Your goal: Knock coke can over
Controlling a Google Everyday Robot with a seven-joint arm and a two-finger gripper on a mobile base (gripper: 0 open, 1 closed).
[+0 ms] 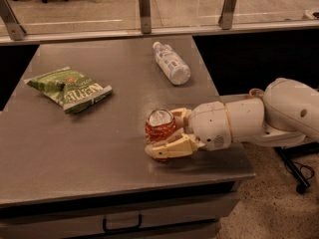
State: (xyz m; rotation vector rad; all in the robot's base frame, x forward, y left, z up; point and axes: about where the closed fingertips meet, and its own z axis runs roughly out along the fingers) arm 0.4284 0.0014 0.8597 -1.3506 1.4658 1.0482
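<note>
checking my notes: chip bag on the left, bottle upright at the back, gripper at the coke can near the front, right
No: the camera view shows the bottle lying on its side at the back. The chip bag is on the left and the gripper is at the coke can near the front.

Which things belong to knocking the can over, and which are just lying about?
Job: small red metal coke can, front right of the grey table; cream two-finger gripper close beside it.
Idle: clear plastic bottle lying on its side; green chip bag.
</note>
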